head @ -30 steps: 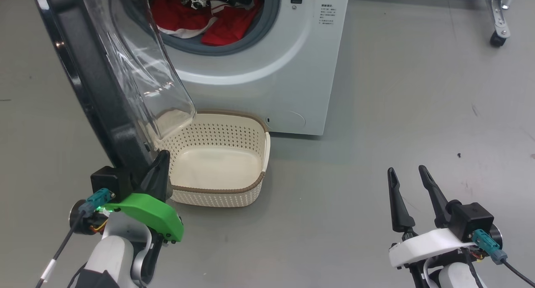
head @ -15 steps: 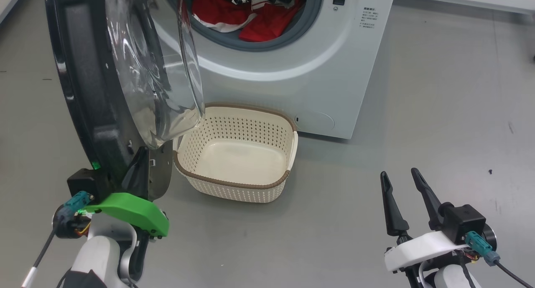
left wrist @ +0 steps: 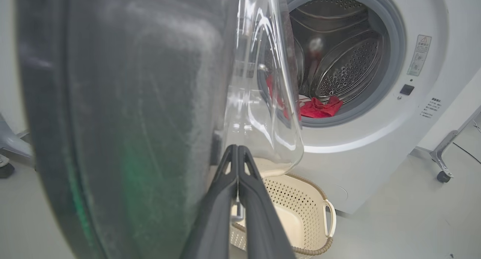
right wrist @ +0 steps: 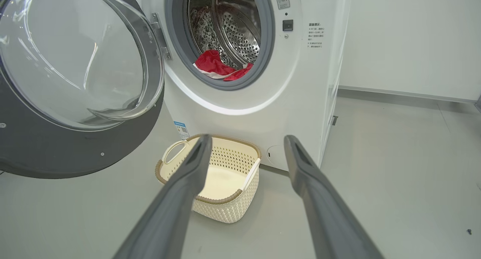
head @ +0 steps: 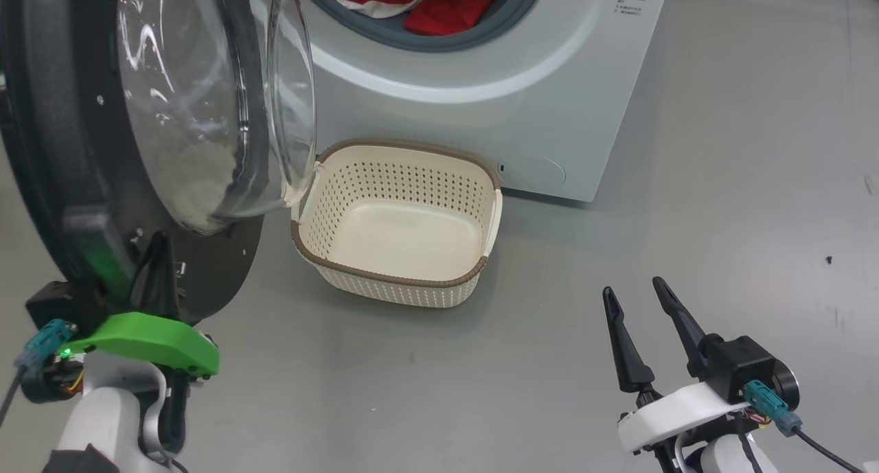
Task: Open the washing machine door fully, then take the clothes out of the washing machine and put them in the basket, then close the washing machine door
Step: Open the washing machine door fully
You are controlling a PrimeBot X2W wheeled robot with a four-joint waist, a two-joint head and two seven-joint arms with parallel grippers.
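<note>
My left claw [left wrist: 237,153] was pinched shut, empty, tips against the washing machine door [head: 62,150] low on its dark inner face; right claw [head: 633,287] idle, spread wide. Risk: tips slip off, door swings back over the basket [head: 398,281] just beside it. Beyond, the clothes [head: 453,3], red, crumpled, white-trimmed, lay in the washing machine [head: 563,82] drum
</note>
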